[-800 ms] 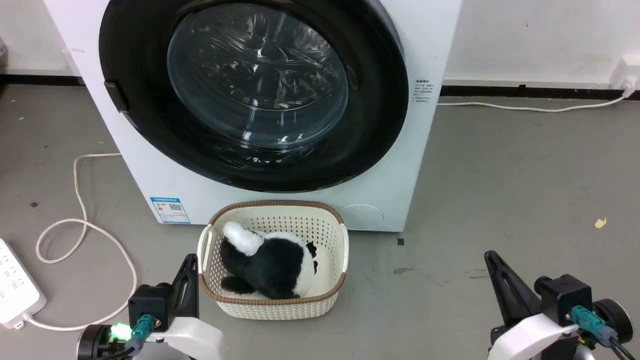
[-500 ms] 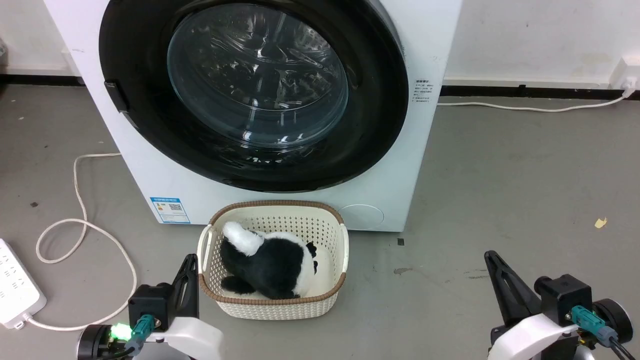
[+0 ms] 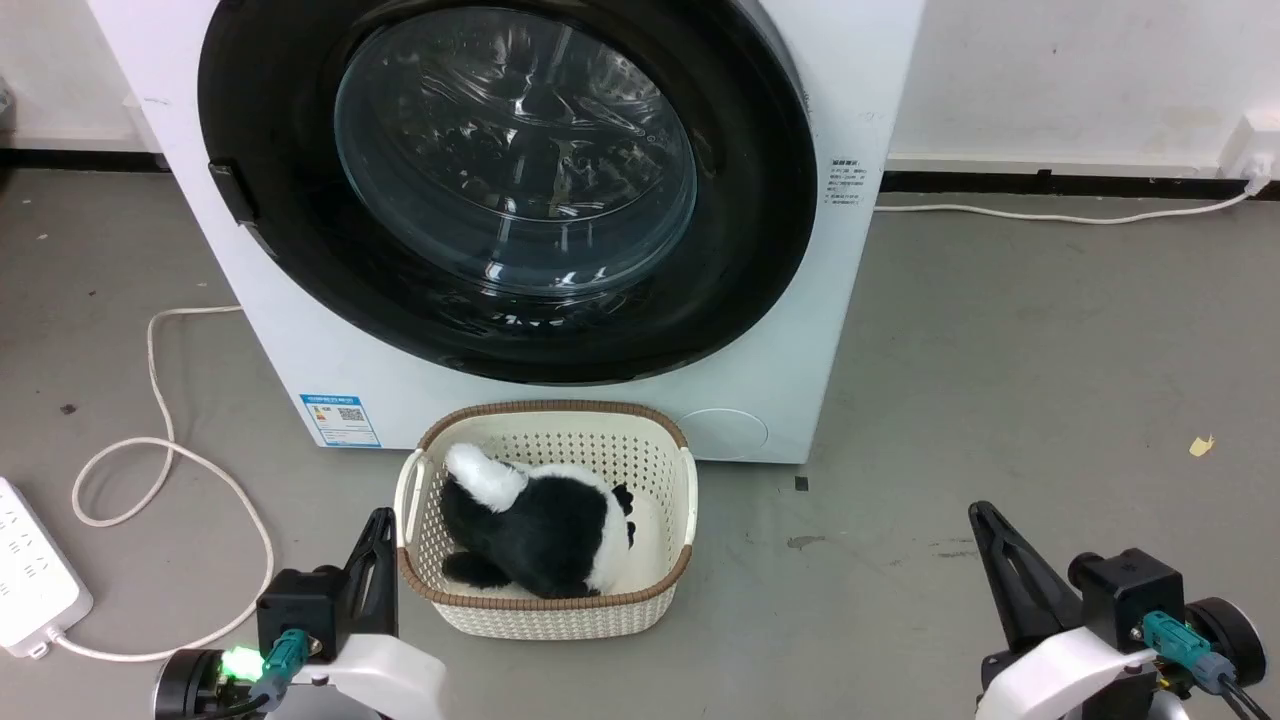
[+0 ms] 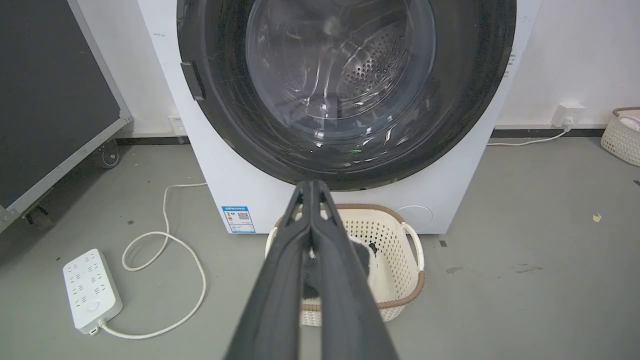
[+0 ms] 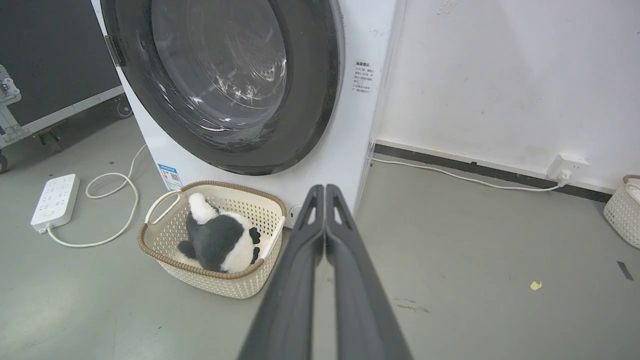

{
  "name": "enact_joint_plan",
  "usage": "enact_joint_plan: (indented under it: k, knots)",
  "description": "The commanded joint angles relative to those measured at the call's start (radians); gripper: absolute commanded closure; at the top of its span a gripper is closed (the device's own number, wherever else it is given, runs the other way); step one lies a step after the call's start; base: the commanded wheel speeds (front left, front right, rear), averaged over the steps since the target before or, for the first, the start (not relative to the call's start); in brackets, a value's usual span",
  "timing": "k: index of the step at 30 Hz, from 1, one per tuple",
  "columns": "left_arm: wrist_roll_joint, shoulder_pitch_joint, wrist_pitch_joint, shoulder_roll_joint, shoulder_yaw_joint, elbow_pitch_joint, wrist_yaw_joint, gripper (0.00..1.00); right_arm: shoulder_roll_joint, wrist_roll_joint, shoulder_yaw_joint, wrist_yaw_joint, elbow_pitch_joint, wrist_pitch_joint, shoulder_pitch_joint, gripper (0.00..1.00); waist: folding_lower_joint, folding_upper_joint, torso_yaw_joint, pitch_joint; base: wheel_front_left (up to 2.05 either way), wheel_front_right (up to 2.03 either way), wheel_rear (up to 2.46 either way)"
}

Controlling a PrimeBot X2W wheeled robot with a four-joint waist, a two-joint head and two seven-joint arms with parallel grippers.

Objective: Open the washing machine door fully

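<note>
The top of the washing machine door runs off the upper edge in the head view and both wrist views, so its upper rim can't be seen. Glare on its glass blurs whatever lies behind. From the left wrist, the left gripper, fingers pressed together, covers most of the plush toy in the basket. From the head, the toy's face is out of sight. Print on the blue label and the side sticker is too small to read. The power strip is cut by the left edge, a second basket by the right.
</note>
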Motion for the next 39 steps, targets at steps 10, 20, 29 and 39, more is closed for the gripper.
enact_joint_plan:
  k: [10,20,29,39]
  knots:
    - [0.009,-0.015,0.0,0.0,0.001,-0.004,0.002,1.0,0.004,-0.007,-0.003,-0.001,0.002,0.001,-0.012,1.0,0.0,0.0,0.0,0.0,0.0,0.0,0.0]
    - [0.009,-0.015,0.0,0.0,0.001,-0.004,0.002,1.0,0.004,-0.007,-0.003,-0.001,0.002,0.001,-0.012,1.0,0.0,0.0,0.0,0.0,0.0,0.0,0.0]
    - [-0.002,0.0,-0.003,0.0,-0.002,0.002,0.001,0.0,0.0,0.004,0.001,0.0,0.0,-0.003,0.001,0.0,0.0,0.0,0.0,0.0,0.0,0.0,0.0]
    - [-0.004,-0.004,-0.024,0.0,-0.011,0.008,0.006,0.0,0.0,0.02,-0.002,0.0,-0.009,-0.024,0.0,0.0,0.0,0.0,0.0,0.007,0.0,0.0,0.0]
